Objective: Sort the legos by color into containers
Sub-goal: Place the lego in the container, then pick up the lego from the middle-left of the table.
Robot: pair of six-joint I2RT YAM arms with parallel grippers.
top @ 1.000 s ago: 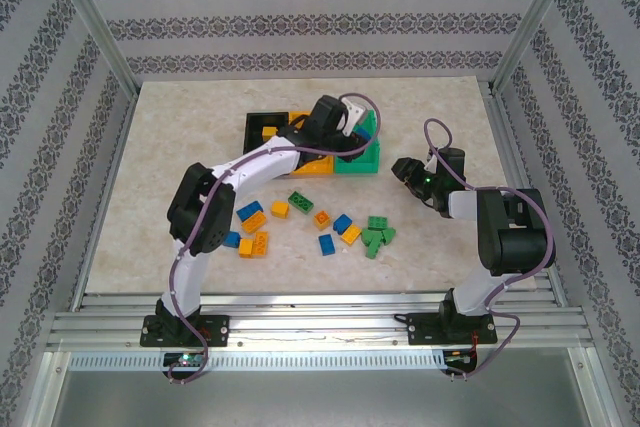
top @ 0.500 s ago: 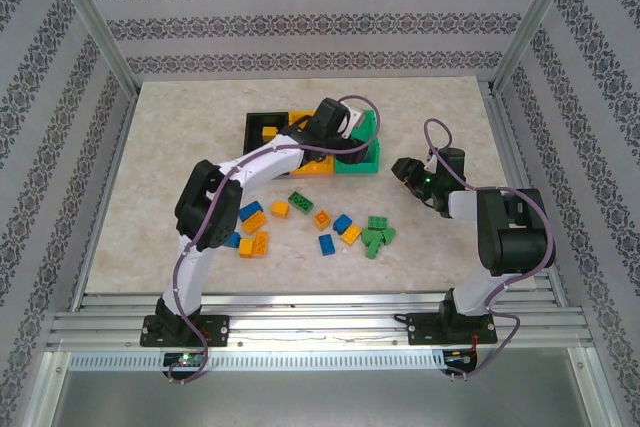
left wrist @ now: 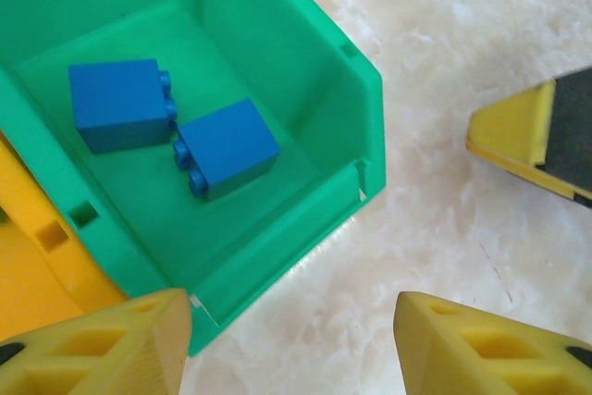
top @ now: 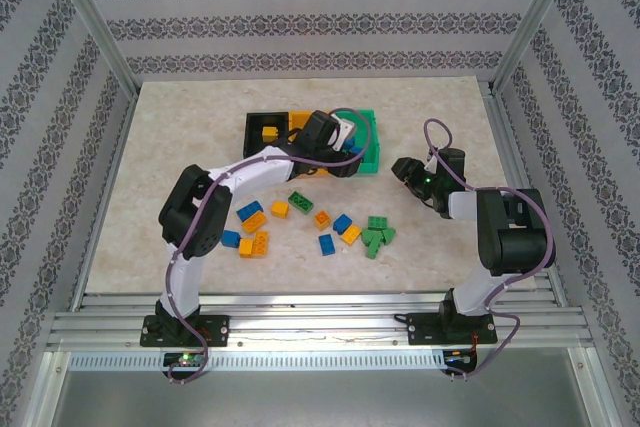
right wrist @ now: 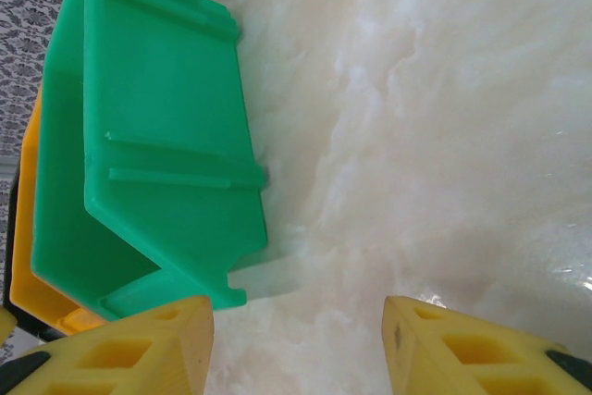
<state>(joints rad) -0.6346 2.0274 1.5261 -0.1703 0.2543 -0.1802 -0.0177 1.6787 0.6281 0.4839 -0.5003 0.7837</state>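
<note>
— What sits where on the bench [top: 170, 147]?

— The containers [top: 370, 152] stand joined in a row toward the far edge, near its middle: black bin [top: 255, 125] on the left, orange bin [top: 297, 119] in the middle, green bin [top: 372, 137] on the right. The left arm [top: 250, 167] reaches across from the near left corner and covers much of the orange bin from above.

— And the hands?

— The left hand [top: 345, 159] hangs over the near left corner of the green bin [left wrist: 356, 108]. Its fingers are well apart with nothing between them [left wrist: 301, 344]. The right hand [top: 404, 169] is low over bare bench just right of the green bin [right wrist: 157, 117], apart from its wall. It is also parted and empty [right wrist: 296, 349].

— What about the legos?

— Two blue bricks [left wrist: 120, 104] [left wrist: 227, 147] lie touching on the green bin's floor. A yellow brick [top: 268, 133] lies in the black bin. The loose legos [top: 300, 201] are scattered between the bins and the near edge: orange and blue ones toward the left, a green cluster [top: 377, 237] on the right.

— Is anything blocking them?

— The left arm's elbow hangs beside the leftmost bricks.
</note>
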